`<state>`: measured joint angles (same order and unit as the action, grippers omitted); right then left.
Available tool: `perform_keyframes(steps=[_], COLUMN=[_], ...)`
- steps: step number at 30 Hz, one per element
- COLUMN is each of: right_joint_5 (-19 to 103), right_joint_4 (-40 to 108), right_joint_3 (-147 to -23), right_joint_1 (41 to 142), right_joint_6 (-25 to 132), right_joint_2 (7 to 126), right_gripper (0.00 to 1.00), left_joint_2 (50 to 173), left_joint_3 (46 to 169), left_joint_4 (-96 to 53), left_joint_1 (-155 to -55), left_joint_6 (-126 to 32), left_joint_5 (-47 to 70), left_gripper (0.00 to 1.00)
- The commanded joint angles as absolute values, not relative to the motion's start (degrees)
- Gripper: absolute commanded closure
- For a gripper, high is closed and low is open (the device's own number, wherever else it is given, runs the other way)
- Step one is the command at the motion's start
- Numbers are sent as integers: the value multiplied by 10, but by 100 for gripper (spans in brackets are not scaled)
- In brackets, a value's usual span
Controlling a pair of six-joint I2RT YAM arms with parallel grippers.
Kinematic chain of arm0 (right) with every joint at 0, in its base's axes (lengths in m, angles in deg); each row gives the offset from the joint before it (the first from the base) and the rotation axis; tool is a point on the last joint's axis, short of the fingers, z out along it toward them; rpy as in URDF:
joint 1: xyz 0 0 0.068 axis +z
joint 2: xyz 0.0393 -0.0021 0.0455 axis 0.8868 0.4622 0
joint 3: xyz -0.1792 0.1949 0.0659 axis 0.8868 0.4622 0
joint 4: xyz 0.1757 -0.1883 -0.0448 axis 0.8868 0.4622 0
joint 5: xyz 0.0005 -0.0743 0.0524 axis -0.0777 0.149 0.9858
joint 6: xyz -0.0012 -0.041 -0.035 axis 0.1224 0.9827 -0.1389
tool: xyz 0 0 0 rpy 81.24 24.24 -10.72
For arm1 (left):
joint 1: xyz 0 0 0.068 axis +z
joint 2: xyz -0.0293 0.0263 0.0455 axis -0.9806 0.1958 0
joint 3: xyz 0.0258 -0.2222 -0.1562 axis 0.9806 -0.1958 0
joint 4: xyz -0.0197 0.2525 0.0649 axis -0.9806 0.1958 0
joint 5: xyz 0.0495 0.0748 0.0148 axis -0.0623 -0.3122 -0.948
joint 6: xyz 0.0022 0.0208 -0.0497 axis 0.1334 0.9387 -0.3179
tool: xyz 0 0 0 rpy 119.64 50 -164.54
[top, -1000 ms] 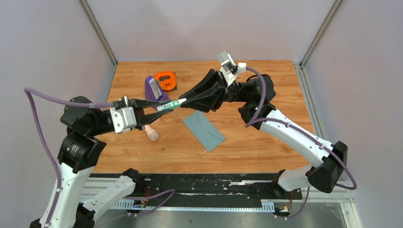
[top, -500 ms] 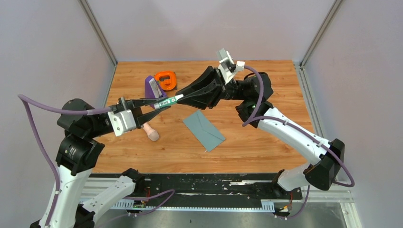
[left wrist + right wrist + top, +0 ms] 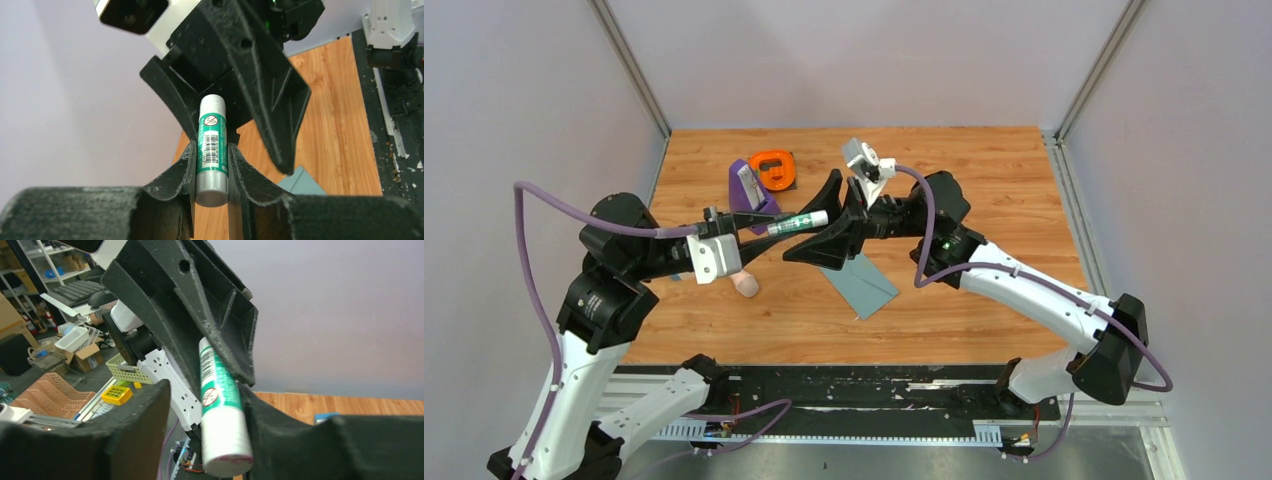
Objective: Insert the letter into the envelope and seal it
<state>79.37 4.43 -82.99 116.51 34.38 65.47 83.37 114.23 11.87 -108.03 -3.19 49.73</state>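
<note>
Top external view gives us both arms meeting in the air above the middle of the bench [image 3: 984,300]. Our left hand [image 3: 762,226] is clamped on a green and white glue stick [image 3: 799,222], which points toward the right arm. Our right hand [image 3: 812,218] is spread wide, with one finger on each side of the stick's far end and no grip on it. From the left wrist we see the stick pinched between both left fingers, its white end reaching in between the right hand's parted fingers. From the right wrist, the stick lies close against one right finger while the other stands well apart; we cannot tell whether the near one touches it. The envelope [image 3: 871,288] lies flat on the bench beneath the right hand, which partly hides it. A pinkish cylinder [image 3: 745,284] rests on the wood below the left hand. A purple object [image 3: 746,190] and an orange object [image 3: 772,168] sit side by side toward the far edge.
</note>
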Motion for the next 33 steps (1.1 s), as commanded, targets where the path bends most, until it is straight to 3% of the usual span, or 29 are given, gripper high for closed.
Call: perform_keyframes(steps=[1, 4, 8, 10, 12, 13, 17, 22, 24, 28, 33], right_joint_5=[817, 821, 823, 822, 823, 824, 830, 836, 831, 831, 834], right_joint_4=[56, 73, 84, 84, 81, 78, 78, 79, 79, 71, 71], right_joint_3=[-844, -841, -839, -841, -844, -845, -856, -860, -853, -843, -845], right_joint_1=[1163, 1149, 1128, 1120, 1118, 1117, 1114, 1110, 1106, 1100, 1098], right_joint_6=[360, 362, 351, 336, 324, 319, 301, 293, 292, 282, 280], right_joint_2=[618, 603, 589, 592, 598, 602, 619, 626, 624, 620, 622], right_gripper=[42, 28, 20, 3, 0, 2, 22, 54, 56, 72, 81], left_joint_2=[831, 828, 825, 825, 824, 824, 824, 824, 824, 824, 823], left_joint_3=[1139, 1138, 1135, 1134, 1132, 1131, 1132, 1133, 1133, 1132, 1131], left_joint_4=[127, 132, 138, 135, 133, 133, 132, 133, 134, 132, 130], left_joint_1=[-1078, -1078, -1078, -1078, -1078, -1078, -1078, -1078, -1078, -1078, -1078], left_joint_6=[-3, 4, 9, 8, 6, 6, 3, 2, 1, 0, -1], left_joint_5=[484, 483, 489, 491, 490, 491, 492, 492, 491, 491, 493], left_gripper=[100, 100, 100, 100, 100, 100, 100, 100, 100, 100, 100])
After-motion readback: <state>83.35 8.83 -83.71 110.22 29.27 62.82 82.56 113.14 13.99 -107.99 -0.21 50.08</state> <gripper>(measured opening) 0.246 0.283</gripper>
